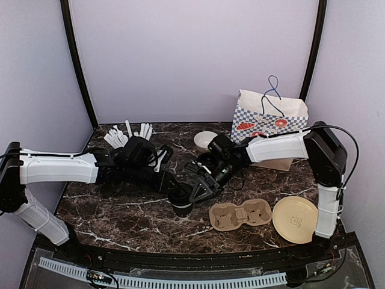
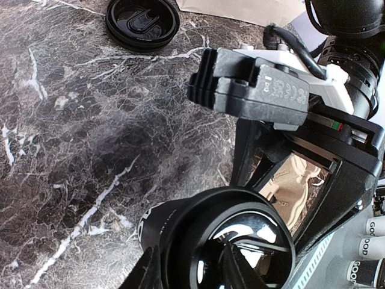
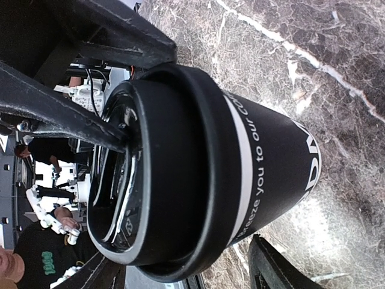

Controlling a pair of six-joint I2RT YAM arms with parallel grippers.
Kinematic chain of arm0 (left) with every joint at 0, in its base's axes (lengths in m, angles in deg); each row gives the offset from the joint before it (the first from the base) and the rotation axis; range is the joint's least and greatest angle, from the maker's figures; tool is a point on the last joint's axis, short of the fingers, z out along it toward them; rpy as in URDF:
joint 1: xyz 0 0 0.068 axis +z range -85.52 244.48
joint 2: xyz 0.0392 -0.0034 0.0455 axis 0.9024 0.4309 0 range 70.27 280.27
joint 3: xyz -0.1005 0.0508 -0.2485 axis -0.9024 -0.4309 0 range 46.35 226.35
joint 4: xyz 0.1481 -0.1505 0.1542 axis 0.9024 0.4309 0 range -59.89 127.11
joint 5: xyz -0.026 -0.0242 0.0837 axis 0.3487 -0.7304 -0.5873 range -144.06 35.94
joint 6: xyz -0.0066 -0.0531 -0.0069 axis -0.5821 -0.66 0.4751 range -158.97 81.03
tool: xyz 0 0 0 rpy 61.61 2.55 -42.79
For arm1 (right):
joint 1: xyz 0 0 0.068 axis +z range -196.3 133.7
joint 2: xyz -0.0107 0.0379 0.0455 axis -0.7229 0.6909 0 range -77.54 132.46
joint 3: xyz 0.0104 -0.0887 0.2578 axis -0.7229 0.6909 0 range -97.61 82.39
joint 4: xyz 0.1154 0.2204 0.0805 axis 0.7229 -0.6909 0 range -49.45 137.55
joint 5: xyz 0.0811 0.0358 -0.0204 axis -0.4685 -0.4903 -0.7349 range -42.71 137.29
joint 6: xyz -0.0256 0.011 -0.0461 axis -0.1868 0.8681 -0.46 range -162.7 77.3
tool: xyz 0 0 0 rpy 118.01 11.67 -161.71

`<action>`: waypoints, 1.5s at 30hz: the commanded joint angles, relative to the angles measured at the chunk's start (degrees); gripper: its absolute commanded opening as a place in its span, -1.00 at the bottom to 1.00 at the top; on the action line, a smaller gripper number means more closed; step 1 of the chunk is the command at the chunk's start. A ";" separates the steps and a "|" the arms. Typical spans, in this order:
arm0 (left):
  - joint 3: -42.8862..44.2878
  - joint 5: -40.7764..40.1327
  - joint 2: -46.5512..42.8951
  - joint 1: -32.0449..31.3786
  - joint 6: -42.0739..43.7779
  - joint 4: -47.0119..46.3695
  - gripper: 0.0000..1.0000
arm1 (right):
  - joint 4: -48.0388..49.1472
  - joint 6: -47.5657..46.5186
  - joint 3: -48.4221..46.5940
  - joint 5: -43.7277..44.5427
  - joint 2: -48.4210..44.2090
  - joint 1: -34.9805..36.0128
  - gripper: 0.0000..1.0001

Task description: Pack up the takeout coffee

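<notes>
Black cup [image 3: 264,162] (lidded) on table [image 3: 337,72].

Paper bag [image 1: 271,114]: lower part hidden behind right arm [image 1: 277,147].
White bowl [image 1: 204,139]: right side covered by the same arm.
White sticks [image 1: 126,133]: their holder hidden behind left arm [image 1: 60,168].
Lidded black cup [image 3: 264,162]: print runs out of sight round the wall.
Loose lid [image 2: 142,23]: clipped by the top edge.
Left gripper [image 2: 192,271]: fingers mostly cut off at the bottom edge; grip unreadable.
Right gripper [image 3: 210,150]: lower finger cut off at the bottom edge; contact with the cup unclear.
</notes>
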 commanded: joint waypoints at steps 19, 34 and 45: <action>-9.29 0.99 -5.44 -0.11 -7.06 1.09 -0.41 | -4.58 -0.27 -6.25 29.68 7.46 -0.51 0.01; -3.32 -6.39 -14.41 -0.26 -1.24 2.30 0.31 | -9.89 -12.34 -7.79 12.76 -4.93 -0.73 0.42; 4.59 -6.45 -2.03 1.84 3.73 1.06 0.23 | -8.92 -7.60 -8.89 9.90 0.67 3.24 0.45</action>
